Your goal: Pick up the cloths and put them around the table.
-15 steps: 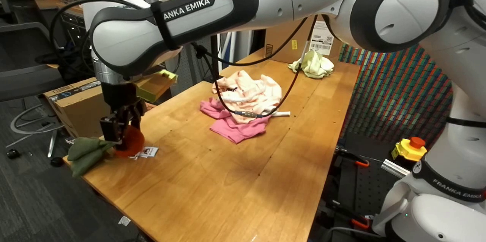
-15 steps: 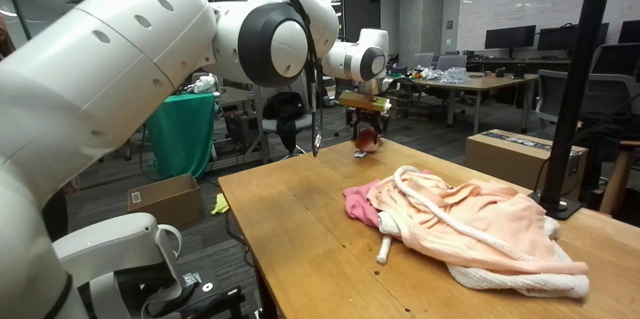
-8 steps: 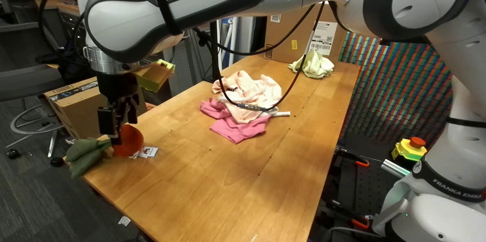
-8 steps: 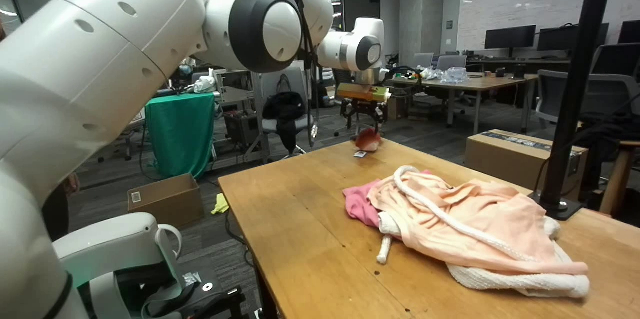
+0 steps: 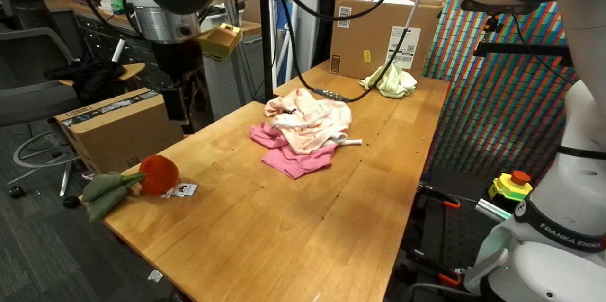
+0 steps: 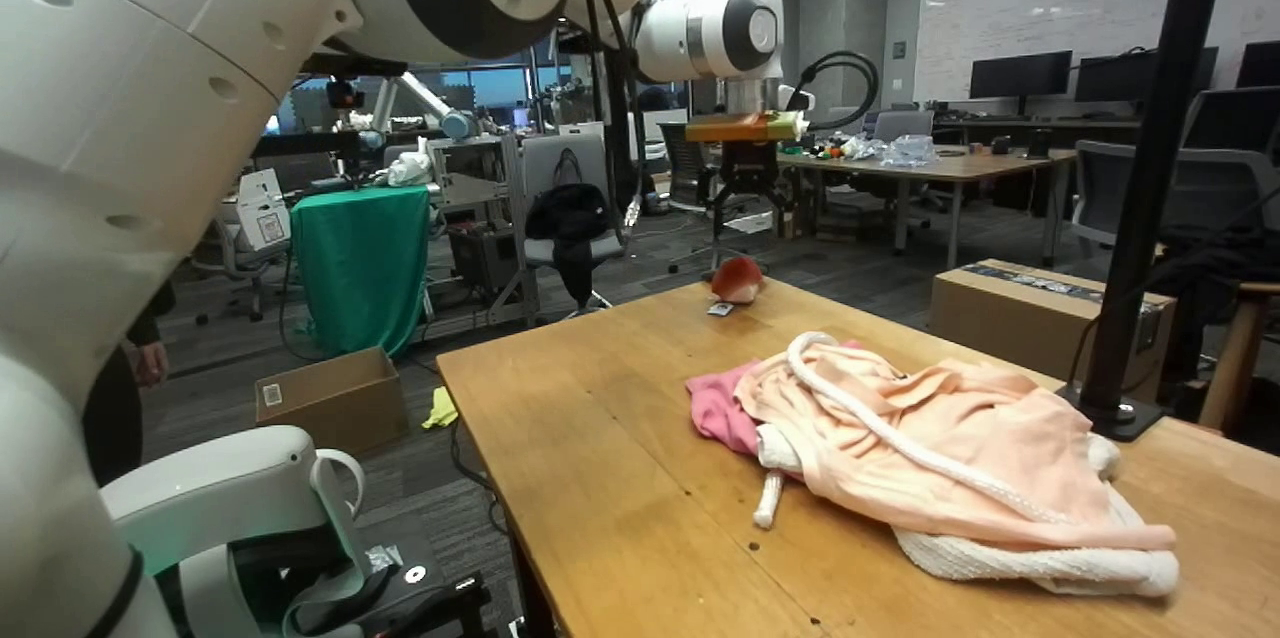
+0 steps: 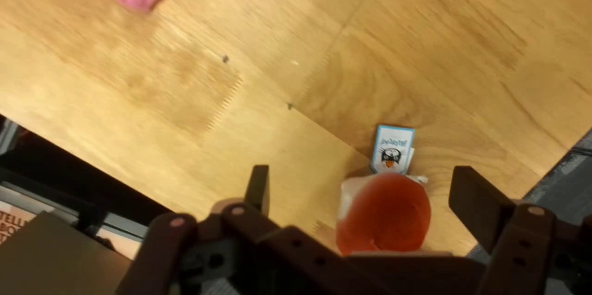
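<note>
A peach cloth (image 5: 307, 115) lies crumpled over a pink cloth (image 5: 298, 161) near the middle of the table; both also show in an exterior view, the peach cloth (image 6: 960, 448) and the pink cloth (image 6: 722, 408). A pale green cloth (image 5: 392, 82) lies at the far end by a box. A plush toy with a red body (image 5: 160, 175) and green leaves (image 5: 106, 195) lies at the table corner. My gripper (image 7: 360, 179) is open and empty above the red body (image 7: 388, 214). It also shows in both exterior views (image 5: 185, 119) (image 6: 748, 208), well above the table.
A white rope (image 6: 890, 433) and white towel (image 6: 1040, 563) lie with the peach cloth. A black pole (image 6: 1140, 198) stands at the table edge. A cardboard box (image 5: 374, 39) stands at the far end. Another box (image 5: 120, 127) is on the floor beside the table (image 5: 265, 231).
My gripper was down around the red body of the plush toy a second ago. It has risen away from it. The toy stays on the table corner; the cloths have not moved.
</note>
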### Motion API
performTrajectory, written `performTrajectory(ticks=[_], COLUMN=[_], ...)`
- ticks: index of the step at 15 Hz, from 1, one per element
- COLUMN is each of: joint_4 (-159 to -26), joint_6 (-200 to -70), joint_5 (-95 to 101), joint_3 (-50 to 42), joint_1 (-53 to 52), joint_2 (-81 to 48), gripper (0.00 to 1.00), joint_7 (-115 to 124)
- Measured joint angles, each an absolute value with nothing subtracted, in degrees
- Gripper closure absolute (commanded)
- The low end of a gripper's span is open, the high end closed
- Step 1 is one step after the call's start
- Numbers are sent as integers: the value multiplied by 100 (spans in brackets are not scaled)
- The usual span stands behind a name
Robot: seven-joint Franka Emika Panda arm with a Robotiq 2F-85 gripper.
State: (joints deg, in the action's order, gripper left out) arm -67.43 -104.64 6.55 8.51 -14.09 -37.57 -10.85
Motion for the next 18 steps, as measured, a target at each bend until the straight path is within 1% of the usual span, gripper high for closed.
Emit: performTrajectory(ticks=[7,13,18], joint_4=[-8465,-9776,-10375], joint_6=[-10726,-11979,-12726], joint_5=[899,1777,2555], joint_3=[415,-37,-463], joint_1=[-839,-513,-380], joint_2=[-2626,-2088,-1985], gripper=[0,0,0], joint_7=[-1076,-618,202])
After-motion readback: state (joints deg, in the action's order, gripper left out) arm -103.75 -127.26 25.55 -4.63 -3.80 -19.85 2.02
